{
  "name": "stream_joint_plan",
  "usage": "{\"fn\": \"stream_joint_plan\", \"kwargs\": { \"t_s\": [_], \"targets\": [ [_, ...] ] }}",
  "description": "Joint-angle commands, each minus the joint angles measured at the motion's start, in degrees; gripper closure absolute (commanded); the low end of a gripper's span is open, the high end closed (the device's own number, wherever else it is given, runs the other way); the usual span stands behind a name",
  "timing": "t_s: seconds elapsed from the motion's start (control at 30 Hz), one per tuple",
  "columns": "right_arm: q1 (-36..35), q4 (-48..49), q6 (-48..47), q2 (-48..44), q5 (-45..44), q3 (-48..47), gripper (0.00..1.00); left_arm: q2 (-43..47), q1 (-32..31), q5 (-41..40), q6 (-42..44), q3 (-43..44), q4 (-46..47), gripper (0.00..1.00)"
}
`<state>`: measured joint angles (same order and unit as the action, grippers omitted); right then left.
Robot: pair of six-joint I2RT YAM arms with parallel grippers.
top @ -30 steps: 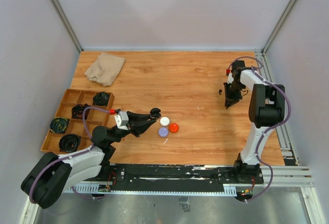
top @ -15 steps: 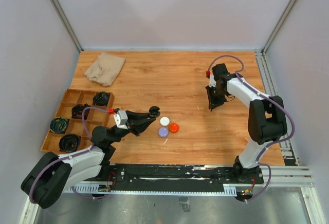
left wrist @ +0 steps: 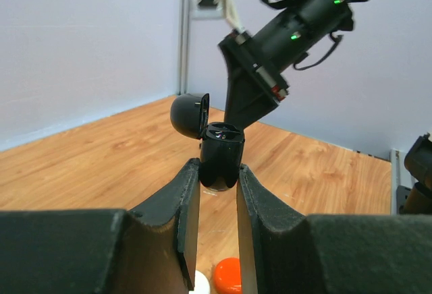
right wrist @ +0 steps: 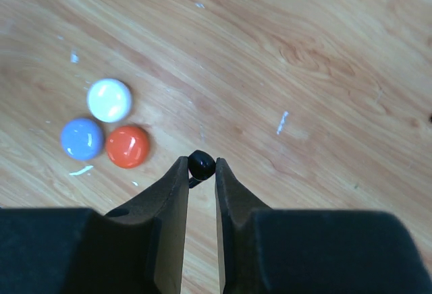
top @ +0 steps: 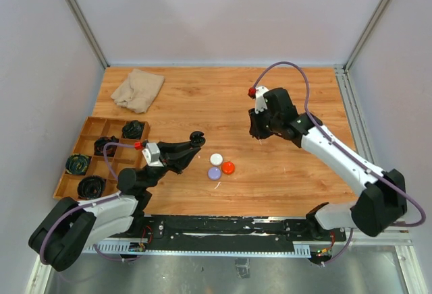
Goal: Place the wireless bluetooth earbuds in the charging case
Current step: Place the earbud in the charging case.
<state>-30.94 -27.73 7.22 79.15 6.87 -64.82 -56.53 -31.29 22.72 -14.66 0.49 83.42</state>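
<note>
Your right pincer [right wrist: 200, 167] pinches a black earbud [right wrist: 201, 163]; your left pincer [left wrist: 218, 176] clamps the open case [left wrist: 223, 149]. Seating the bud is left to do.

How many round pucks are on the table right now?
3, clustered together: white puck at the back, lilac puck in front, red puck to its right. None seem hidden.

We see a wooden table [top: 202, 98] with warm orange-brown grain, lit evenly and softly, with no hard shadows. Plain pale lilac-grey walls [top: 223, 17] close it in behind, left and right of the table. Aluminium posts [top: 80, 17] rise from the table's two far corners. A metal rail [top: 356, 112] runs along the table's right edge, a black strip [top: 223, 225] runs along its near edge, and grey sheet metal [top: 202, 275] lies just beyond that.
</note>
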Motion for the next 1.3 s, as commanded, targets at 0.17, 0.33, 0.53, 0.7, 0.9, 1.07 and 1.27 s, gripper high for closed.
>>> {"fn": "stream_joint_plan", "kwargs": {
  "t_s": [0.17,0.33,0.53,0.7,0.9,1.07,1.27],
  "targets": [
    [-9.0,13.9,-4.3,-12.9,1.6,4.6,0.89,-6.9,-0.2,-2.3,-3.6,-3.4,14.4,1.0],
    [-14.0,21.6,-6.8,-17.1,3.7,7.1,0.89,-10.7,-0.2,0.5,-5.0,-1.5,18.4,1.0],
    [-18.2,30.9,-8.2,-20.7,8.7,10.1,0.88,-10.6,-0.2,2.3,-5.9,0.5,18.4,1.0],
    [-21.3,38.7,-8.7,-20.7,11.9,12.5,0.88,-9.4,-0.2,4.4,-7.1,1.9,18.4,1.0],
    [-24.3,41.4,-10.4,-19.0,12.3,13.2,0.88,-7.1,-0.2,7.1,-7.4,2.6,18.4,1.0],
    [-25.1,42.2,-10.8,-18.3,11.7,13.8,0.88,-5.4,-0.2,9.1,-7.9,3.5,18.3,1.0],
    [-25.7,43.3,-11.2,-17.5,11.8,14.5,0.88,-4.2,-0.2,10.3,-9.0,4.4,17.8,1.0]
  ]
}}
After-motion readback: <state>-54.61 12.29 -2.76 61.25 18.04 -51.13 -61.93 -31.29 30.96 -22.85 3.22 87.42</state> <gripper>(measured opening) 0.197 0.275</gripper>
